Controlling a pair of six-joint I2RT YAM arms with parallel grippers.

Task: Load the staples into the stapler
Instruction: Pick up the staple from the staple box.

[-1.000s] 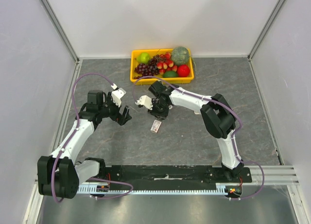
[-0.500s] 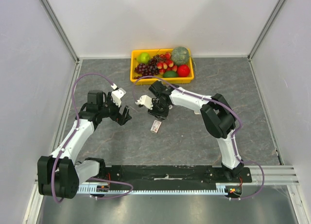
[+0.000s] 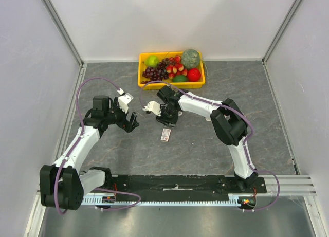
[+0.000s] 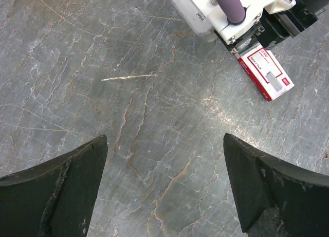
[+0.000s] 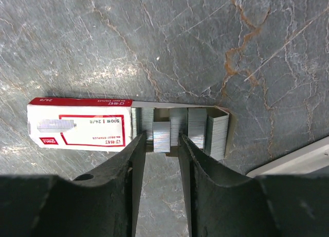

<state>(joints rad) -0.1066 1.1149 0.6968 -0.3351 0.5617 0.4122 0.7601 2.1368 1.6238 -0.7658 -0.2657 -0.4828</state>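
My right gripper (image 5: pixel 162 142), fingers narrowly apart, straddles one silvery strip (image 5: pixel 161 135) of the staples (image 5: pixel 82 128), whose box lies near the fruit basket (image 3: pixel 195 84), open drawer pointing toward it, bare table (image 3: pixel 205 144) around; my left gripper (image 4: pixel 164 144) gapes wide.

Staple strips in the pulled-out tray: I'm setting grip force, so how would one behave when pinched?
Probably stiff but brittle: the staple strips lie in short separate pieces. Likely slippery and light, being thin shiny metal.

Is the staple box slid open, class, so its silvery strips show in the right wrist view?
Yes, the tray of silvery strips sticks out of the red and white sleeve of the staple box.
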